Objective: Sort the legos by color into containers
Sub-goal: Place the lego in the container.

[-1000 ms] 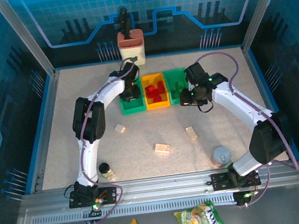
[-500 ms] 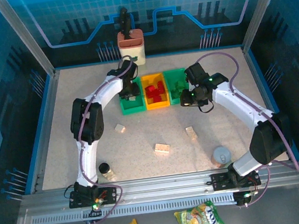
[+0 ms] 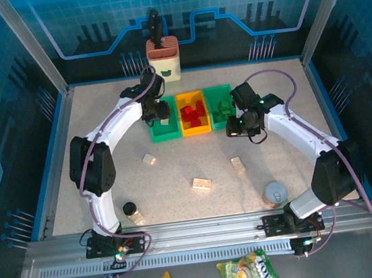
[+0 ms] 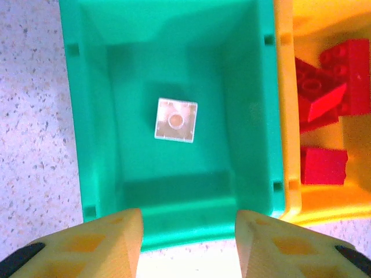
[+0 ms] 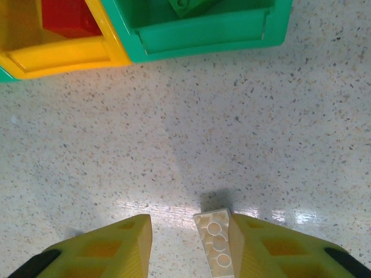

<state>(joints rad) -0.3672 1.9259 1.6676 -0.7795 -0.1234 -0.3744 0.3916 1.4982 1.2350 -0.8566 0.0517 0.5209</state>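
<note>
While the left end effector (image 4: 188, 231) is hovering with yellow fingers apart and empty, a square cream brick (image 4: 175, 120) is lying flat in the glossy left green bin (image 4: 93, 116). Blocky red bricks (image 4: 324, 165) are sitting in the orange-yellow bin (image 4: 281, 116). The right end effector (image 5: 191, 237) is gaping, unclamped, above the speckled bench (image 5: 232, 133), where an oblong cream brick (image 5: 215, 246) is lying, its long axis pointing roughly toward the bins.

Green bin (image 4: 93, 116): smooth plastic, soft sheen. Yellow bin (image 4: 281, 87): glossy plastic. Cream brick (image 4: 175, 120), red bricks (image 4: 324, 165): hard shiny plastic. Table (image 5: 243, 133): speckled stone-look surface, smooth, glare patches at near edge.
</note>
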